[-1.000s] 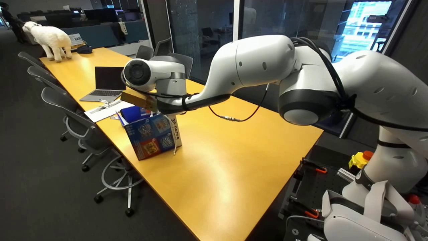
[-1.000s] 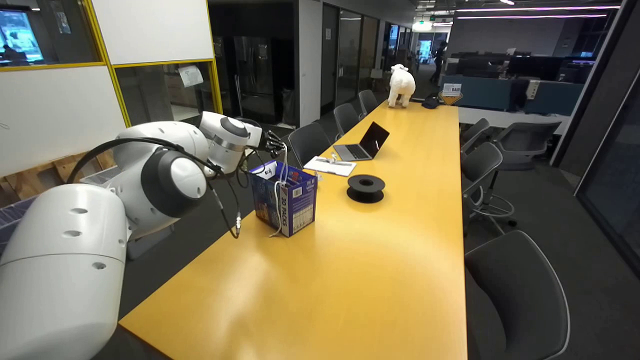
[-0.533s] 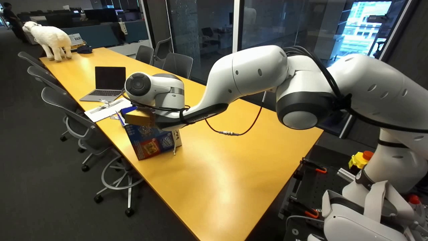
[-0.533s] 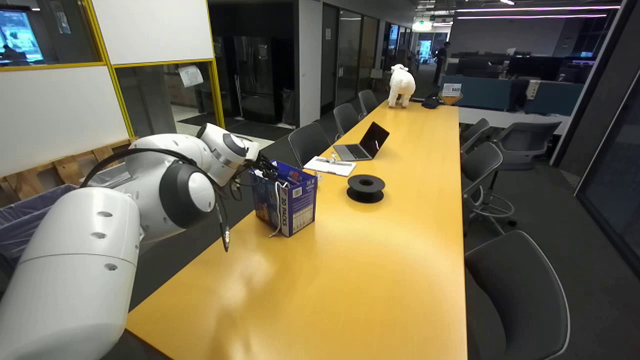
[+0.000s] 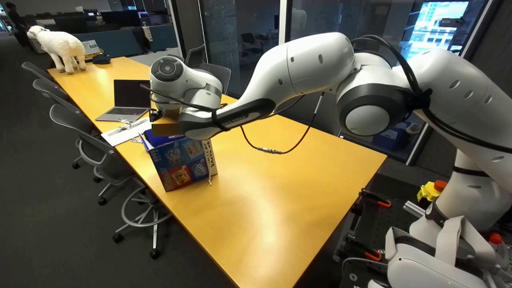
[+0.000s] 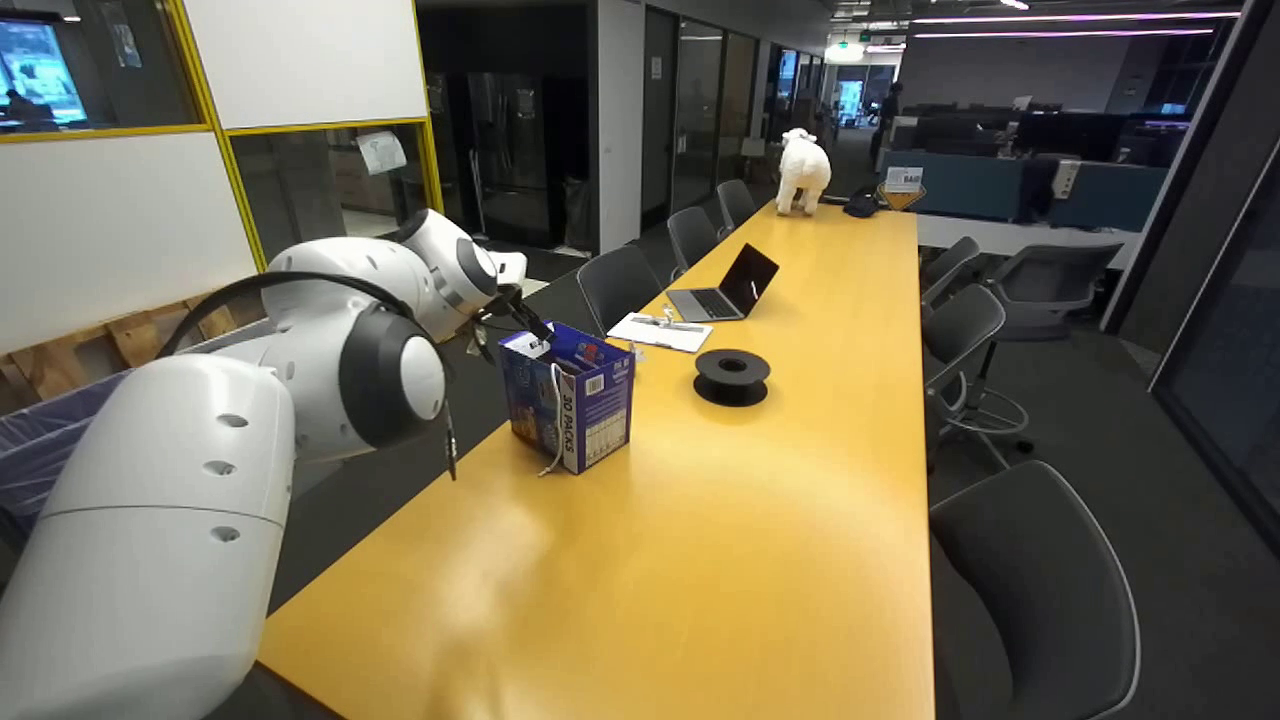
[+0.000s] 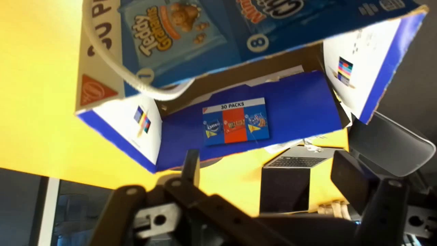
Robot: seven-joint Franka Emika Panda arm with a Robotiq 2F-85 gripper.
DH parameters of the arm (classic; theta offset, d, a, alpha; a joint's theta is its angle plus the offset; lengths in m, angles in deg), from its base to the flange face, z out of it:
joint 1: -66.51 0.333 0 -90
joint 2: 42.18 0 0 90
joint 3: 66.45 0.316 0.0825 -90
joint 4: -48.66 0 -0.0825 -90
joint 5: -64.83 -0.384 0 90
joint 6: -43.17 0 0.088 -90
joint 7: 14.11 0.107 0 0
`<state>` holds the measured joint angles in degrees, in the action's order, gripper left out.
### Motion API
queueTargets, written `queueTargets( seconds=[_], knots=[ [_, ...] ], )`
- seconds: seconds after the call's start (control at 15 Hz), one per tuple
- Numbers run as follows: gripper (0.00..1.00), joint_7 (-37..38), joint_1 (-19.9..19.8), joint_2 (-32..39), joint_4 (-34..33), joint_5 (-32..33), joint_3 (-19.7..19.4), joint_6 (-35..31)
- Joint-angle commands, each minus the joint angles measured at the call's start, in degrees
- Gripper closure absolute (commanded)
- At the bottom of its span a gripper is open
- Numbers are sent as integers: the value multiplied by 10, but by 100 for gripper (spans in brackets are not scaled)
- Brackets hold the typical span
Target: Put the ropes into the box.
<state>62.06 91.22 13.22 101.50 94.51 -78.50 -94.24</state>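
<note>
A white rope (image 7: 127, 74) drapes over the rim of the blue snack box (image 7: 239, 41). One part curls just inside the opening; the other hangs down the outside corner, where an exterior view shows the rope (image 6: 556, 410) reaching the table. The box (image 5: 182, 160) stands upright with its top open. How much rope lies deeper inside is hidden. My gripper (image 7: 269, 171) is open in the wrist view, its fingers wide apart with nothing between them. In an exterior view the gripper (image 6: 538, 325) hangs at the box's rim, on the arm's side, apart from the rope.
Near the box a black spool (image 6: 732, 378) lies on the yellow table (image 6: 720, 560). Farther along are a clipboard (image 6: 660, 332), an open laptop (image 6: 735, 285) and a white toy sheep (image 6: 803, 172). Grey chairs (image 6: 1030, 580) line the table's sides.
A second ago my gripper was above the box with the rope stretched up to it. It dipped to the opening, let go and rose a little; the rope now slumps over the rim.
</note>
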Motion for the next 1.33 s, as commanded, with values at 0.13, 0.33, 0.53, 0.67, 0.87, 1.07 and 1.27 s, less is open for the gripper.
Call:
queueTargets(
  seconds=[0.13,0.33,0.53,0.67,0.87,1.07,1.27],
  knots=[
    [0,-177,-42,-154,166,-32,91,-23],
    [0,-264,-84,-204,240,-68,148,-33],
    [0,-361,-133,-245,321,-113,201,-26],
    [0,-442,-137,-268,376,-182,194,-23],
    [0,-510,-134,-293,463,-223,176,-35],
    [0,-491,-118,-305,546,-215,151,-90],
    [0,-467,-105,-300,608,-211,131,-178]
  ],
)
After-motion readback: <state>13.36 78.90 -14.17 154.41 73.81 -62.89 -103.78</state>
